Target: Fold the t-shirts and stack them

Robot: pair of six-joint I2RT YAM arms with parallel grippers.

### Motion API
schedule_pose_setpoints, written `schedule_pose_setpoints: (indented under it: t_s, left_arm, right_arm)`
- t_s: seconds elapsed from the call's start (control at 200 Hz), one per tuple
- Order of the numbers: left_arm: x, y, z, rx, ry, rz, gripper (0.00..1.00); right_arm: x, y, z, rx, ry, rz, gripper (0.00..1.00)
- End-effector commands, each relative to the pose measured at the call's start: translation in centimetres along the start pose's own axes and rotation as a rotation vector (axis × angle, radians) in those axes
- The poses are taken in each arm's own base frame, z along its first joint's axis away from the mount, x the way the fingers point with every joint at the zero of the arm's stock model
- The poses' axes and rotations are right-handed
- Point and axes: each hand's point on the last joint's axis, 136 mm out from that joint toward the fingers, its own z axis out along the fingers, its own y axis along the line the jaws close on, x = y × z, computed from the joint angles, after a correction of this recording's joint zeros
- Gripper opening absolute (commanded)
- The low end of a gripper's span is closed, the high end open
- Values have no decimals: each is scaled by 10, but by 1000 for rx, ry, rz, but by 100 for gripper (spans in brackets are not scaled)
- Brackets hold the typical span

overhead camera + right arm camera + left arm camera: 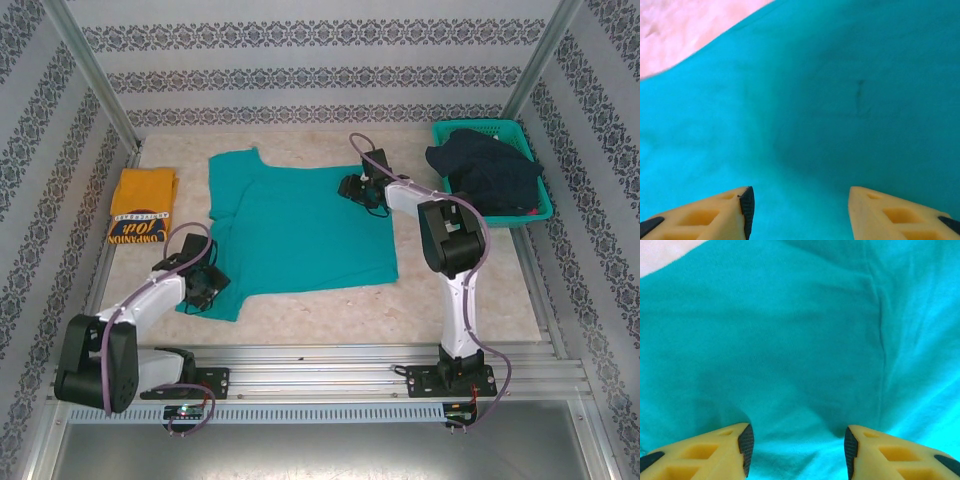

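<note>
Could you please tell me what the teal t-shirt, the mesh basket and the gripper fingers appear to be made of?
Teal t-shirt: soft matte knit cloth, probably cotton; it lies limp with creases and a stitched seam. Basket: likely moulded plastic, judging by its rigid perforated walls. Fingers: hard-looking yellow plastic with recessed pockets; their dark pads look rubbery, though that is uncertain.

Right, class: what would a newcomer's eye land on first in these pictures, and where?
The teal-green t-shirt spread flat mid-table, with the left hand at its near-left corner and the right hand at its far-right corner. A folded mustard-yellow t-shirt lies far left, a teal basket far right.
</note>
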Motion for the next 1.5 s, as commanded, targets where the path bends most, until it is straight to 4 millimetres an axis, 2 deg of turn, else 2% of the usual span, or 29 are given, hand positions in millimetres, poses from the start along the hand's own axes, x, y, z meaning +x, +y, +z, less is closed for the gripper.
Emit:
schedule_pose_setpoints:
  t_s: [0.0, 0.065, 0.165, 0.285, 0.415, 0.48, 0.615, 0.674, 0.784, 0.864, 0.919, 0.999, 1.084, 1.164, 1.289, 1.409, 1.494]
  left_arm:
    - [23, 42, -2, -129, 67, -127, 54]
    - [30, 46, -5, -125, 86, -146, 56]
    - [32, 40, -17, -82, 80, -147, 60]
    - [25, 26, -38, -38, 58, -124, 65]
    - [-2, -9, -60, 8, -3, -32, 76]
    - [-21, -34, -67, 31, -30, 18, 81]
    - [-68, -84, -62, 33, -83, 119, 85]
    - [-93, -107, -57, 37, -116, 157, 83]
    - [-132, -139, -35, 32, -130, 199, 74]
    - [-155, -160, -19, 33, -135, 221, 56]
    - [-167, -174, -7, 42, -124, 232, 50]
    - [-180, -189, 12, 35, -105, 252, 35]
    - [-189, -203, 31, 35, -78, 258, 31]
    - [-195, -208, 47, 20, -65, 257, 31]
    - [-203, -207, 65, -5, -56, 235, 31]
    - [-214, -198, 80, -43, -51, 218, 33]
    - [-221, -190, 92, -62, -36, 207, 36]
  right_arm:
    - [-19, -7, 8, 8, -15, 92, 53]
    - [-27, -15, 13, 25, -25, 116, 53]
    - [-35, -25, 22, 40, -16, 154, 53]
    - [-44, -24, 26, 25, -5, 161, 53]
    - [-56, -7, 10, -23, -36, 118, 54]
    - [-61, 4, -3, -46, -58, 78, 54]
    - [-61, 24, -40, -82, -101, -24, 56]
    - [-55, 31, -57, -92, -110, -69, 57]
    - [-27, 37, -80, -102, -91, -145, 57]
    - [-1, 37, -95, -93, -59, -205, 57]
    - [15, 34, -104, -77, -42, -240, 57]
    - [38, 33, -115, -72, -13, -282, 57]
    - [61, 34, -124, -84, 26, -311, 57]
    - [79, 34, -130, -93, 56, -318, 57]
    - [95, 34, -139, -94, 83, -325, 56]
    - [107, 30, -144, -79, 108, -338, 55]
    - [115, 19, -143, -45, 125, -323, 55]
